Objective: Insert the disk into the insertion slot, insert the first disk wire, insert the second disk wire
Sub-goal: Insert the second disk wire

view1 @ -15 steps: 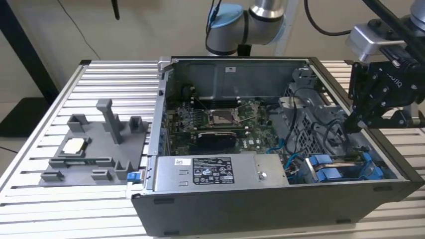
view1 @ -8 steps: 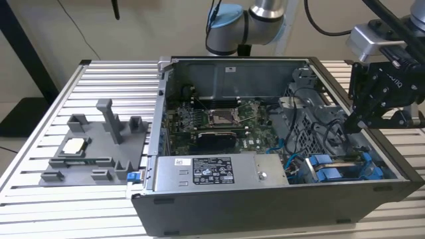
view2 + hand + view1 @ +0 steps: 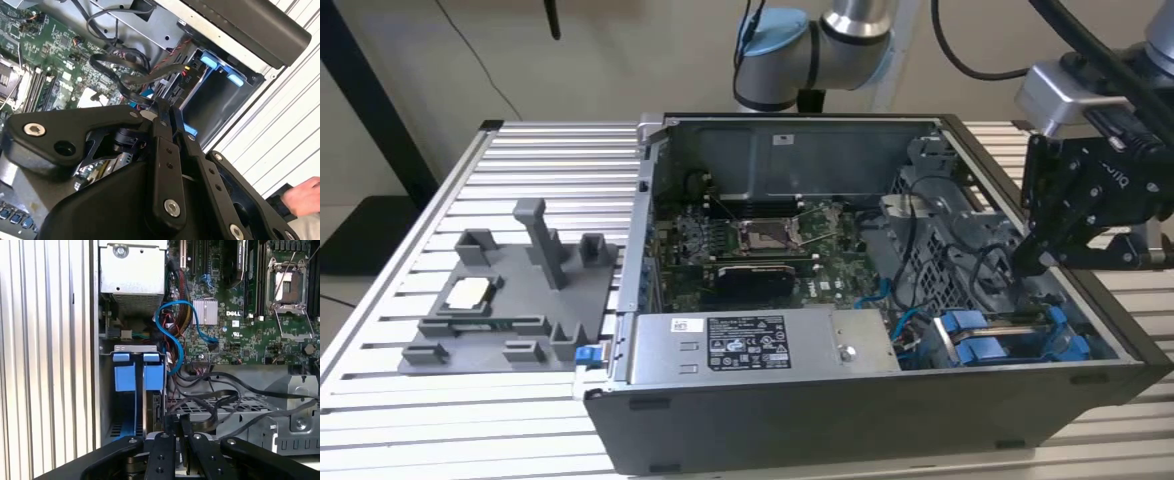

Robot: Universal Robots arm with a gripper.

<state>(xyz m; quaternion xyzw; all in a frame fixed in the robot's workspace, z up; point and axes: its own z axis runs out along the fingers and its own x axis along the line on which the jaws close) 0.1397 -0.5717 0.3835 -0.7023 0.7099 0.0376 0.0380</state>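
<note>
1. On the exterior view's left I see a grey fixture [image 3: 507, 300] lying on the slatted bench [image 3: 400, 400], just beside the open case [image 3: 854, 420].
2. Moving right, at the near wall of the case sits the grey power supply [image 3: 754, 345] with its white sticker; behind it lies the green board [image 3: 761, 240].
3. Further right, in the near corner on the exterior view's right, I find the slot [image 3: 1007, 340]: a grey bay with bright blue rails. The first wrist view shows two blue tabs at its mouth [image 3: 137, 375] and open space below them. In the second wrist view the bay [image 3: 220, 95] reads as a dark hollow, but I see a disk seated on edge at one side of it.
4. A blue cable [image 3: 175, 335] loops between the power supply and the board, just beside the slot. Black cables [image 3: 220, 395] run across the metal cage next to it.
5. My gripper [image 3: 1034, 262] hangs inside the case above the slot. In both wrist views its fingers [image 3: 165, 150] stand nearly together with a thin gap, and a black cable [image 3: 125, 80] appears pinched at their tips, though I cannot be sure.
6. At the second wrist view's edge a person's hand [image 3: 300, 197] rests on the bench outside the case.
</note>
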